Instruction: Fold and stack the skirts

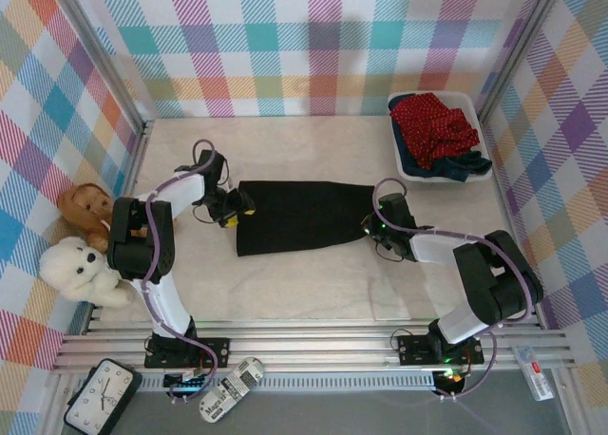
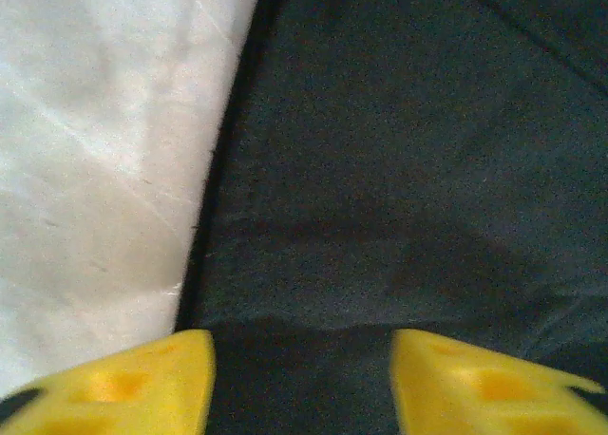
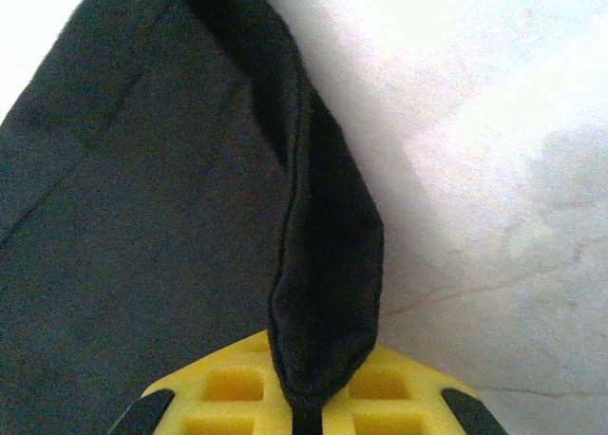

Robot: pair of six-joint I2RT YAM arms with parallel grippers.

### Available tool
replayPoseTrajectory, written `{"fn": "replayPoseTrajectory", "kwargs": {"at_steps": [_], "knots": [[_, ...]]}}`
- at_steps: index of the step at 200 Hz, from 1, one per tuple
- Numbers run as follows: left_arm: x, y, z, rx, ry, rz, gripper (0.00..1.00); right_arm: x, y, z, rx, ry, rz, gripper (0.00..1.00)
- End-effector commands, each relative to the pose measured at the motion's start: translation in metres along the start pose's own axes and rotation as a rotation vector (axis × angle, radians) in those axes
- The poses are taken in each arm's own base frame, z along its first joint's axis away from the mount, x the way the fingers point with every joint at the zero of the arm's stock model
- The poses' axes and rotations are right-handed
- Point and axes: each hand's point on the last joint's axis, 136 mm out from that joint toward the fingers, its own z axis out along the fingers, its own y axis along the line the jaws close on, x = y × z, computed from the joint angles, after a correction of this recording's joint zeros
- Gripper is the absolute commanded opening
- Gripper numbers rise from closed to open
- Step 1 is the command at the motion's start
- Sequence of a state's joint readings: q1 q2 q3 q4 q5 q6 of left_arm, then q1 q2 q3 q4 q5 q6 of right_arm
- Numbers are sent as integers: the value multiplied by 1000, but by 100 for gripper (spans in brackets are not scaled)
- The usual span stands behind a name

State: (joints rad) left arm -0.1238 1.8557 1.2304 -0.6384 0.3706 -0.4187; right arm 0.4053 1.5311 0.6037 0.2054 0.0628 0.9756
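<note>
The black skirt (image 1: 304, 217) lies spread flat across the middle of the tabletop (image 1: 313, 293), stretched between the arms, likely ready for folding. The red dotted skirt (image 1: 432, 122) is heaped in the white basket (image 1: 397, 141) at the far right corner. The right claw (image 3: 306, 406) pinches a fold at the black skirt's right end. The left claw (image 2: 302, 378) straddles its left edge with fingers parted, gripping nothing visible.

text: none legible | clock (image 1: 100, 397) numerals: possibly, too small
</note>
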Motion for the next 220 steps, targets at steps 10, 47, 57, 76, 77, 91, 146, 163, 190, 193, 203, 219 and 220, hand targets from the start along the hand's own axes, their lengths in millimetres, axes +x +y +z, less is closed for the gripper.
{"fn": "replayPoseTrajectory", "kwargs": {"at_steps": [10, 47, 57, 76, 77, 91, 146, 163, 190, 193, 203, 219, 220], "knots": [[11, 5, 21, 14, 57, -15, 33, -15, 30, -6, -63, -21, -123, 0], [17, 28, 29, -84, 62, -44, 20, -20, 67, -16, -110, -23, -331, 0], [19, 31, 33, -91, 72, -51, 20, -15, 84, -19, -117, -15, -429, 0], [20, 36, 37, -104, 82, -66, 20, 3, 120, -21, -141, 17, -625, 0], [21, 36, 37, -105, 83, -66, 20, 4, 122, -21, -142, 21, -637, 0], [20, 37, 38, -105, 86, -73, 20, 28, 150, -18, -174, 67, -791, 0], [22, 45, 39, -114, 86, -120, 18, 142, 231, 15, -334, 287, -1069, 0], [24, 47, 41, -98, 90, -143, 17, 164, 245, 29, -374, 347, -1014, 0], [26, 46, 39, -90, 88, -154, 16, 181, 252, 49, -374, 404, -902, 0], [26, 46, 39, -90, 87, -154, 16, 181, 253, 49, -372, 407, -891, 0], [26, 45, 36, -89, 82, -153, 16, 182, 258, 49, -385, 418, -863, 0], [26, 44, 35, -85, 79, -154, 17, 182, 274, 39, -447, 412, -848, 0], [26, 44, 35, -85, 80, -154, 17, 182, 275, 38, -451, 411, -848, 0]]}}
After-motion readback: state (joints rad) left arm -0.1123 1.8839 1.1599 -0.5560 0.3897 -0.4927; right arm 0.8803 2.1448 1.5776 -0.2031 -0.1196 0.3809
